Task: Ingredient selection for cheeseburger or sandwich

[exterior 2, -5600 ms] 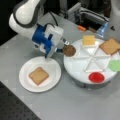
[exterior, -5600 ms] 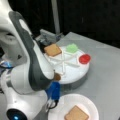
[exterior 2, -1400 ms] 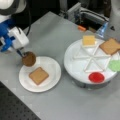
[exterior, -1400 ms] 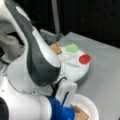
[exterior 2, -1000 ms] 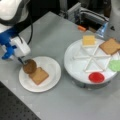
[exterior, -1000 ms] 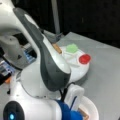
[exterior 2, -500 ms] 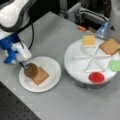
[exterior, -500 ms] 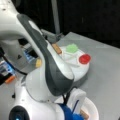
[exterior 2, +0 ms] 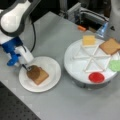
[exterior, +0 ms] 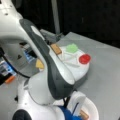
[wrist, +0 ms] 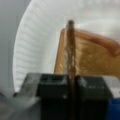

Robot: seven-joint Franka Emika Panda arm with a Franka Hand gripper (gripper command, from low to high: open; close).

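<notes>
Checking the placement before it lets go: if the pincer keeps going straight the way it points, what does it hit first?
Probably the toast square on the paper plate. The pincer, shut on the patty, points down at it.

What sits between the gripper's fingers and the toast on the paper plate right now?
The patty, pinched edge-on in the gripper, hangs just above the toast in the wrist view; a front view shows it over the toast.
</notes>
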